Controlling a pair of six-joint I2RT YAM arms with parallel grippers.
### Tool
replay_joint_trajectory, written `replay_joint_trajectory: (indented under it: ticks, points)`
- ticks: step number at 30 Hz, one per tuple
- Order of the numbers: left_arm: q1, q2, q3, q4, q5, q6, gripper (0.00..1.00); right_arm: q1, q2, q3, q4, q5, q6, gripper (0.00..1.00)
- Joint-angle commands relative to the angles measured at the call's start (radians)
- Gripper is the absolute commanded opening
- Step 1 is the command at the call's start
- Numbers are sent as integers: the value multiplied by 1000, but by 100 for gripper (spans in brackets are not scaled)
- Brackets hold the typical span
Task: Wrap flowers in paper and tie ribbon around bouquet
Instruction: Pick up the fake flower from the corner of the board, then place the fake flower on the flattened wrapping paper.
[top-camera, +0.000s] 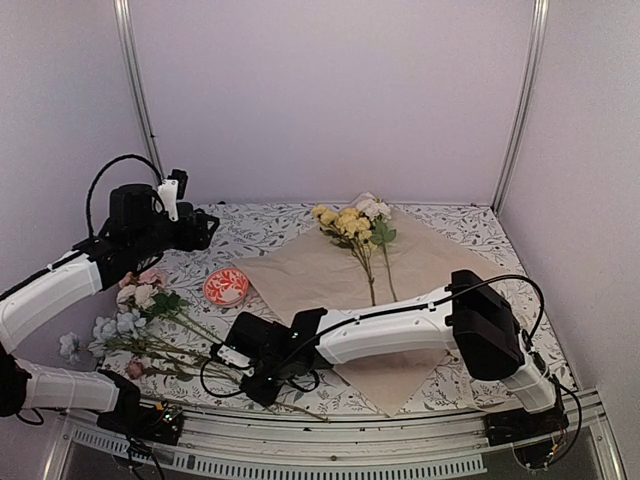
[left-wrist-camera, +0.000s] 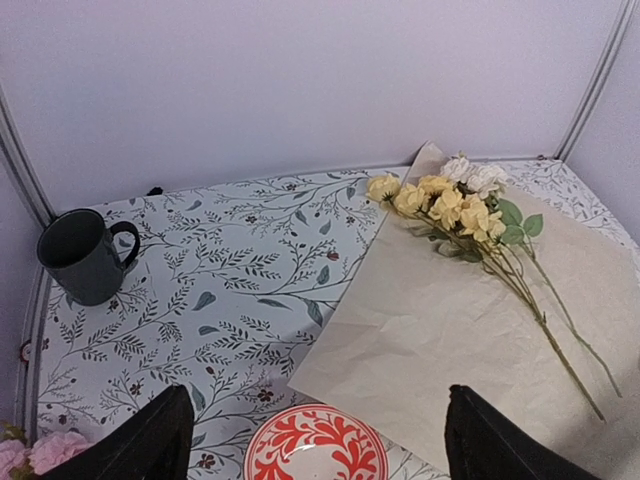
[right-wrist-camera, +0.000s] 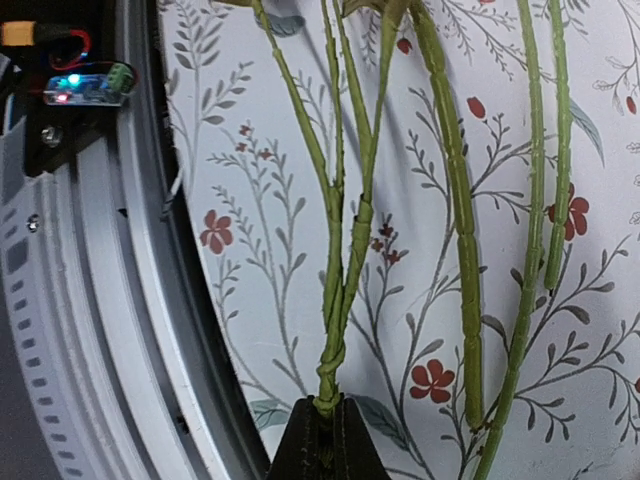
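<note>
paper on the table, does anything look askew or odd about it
The paper lies cornerwise on the table, and its far corner curls up behind the yellow and white flowers. No tear shows.

Lab robot cell: bare white walls, aluminium frame posts, bolted arms

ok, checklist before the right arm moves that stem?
1. Right gripper shut on the stem: ok.
2. Neighbouring stems free of the grip: ok.
3. Paper flat, yellow and white flowers lying on it: ok.
4. Left gripper open and raised: ok.
5. Dish clear of the path to the paper: cannot tell; it sits by the paper's left edge.
</note>
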Motion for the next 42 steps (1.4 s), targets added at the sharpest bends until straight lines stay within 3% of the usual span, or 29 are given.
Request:
replay_joint_trajectory:
  ticks: [1,6,15,24,32,42]
  points:
    - [31,-6,-8,20,9,-16,87,-38,-208,-108,144,-97,20,0]
    - [80,-52,-39,76,25,-36,87,-114,-409,-354,278,-85,169,0]
    - [188,-39,-61,116,70,-105,83,-185,-849,-845,517,69,448,0]
    - [212,30,-54,114,98,-115,83,-198,-1268,-1173,526,279,666,0]
    - [200,114,-37,119,226,-117,83,-201,-1462,-1214,344,313,733,0]
    - [156,165,-25,85,179,-58,84,-243,-1485,-1179,267,296,715,0]
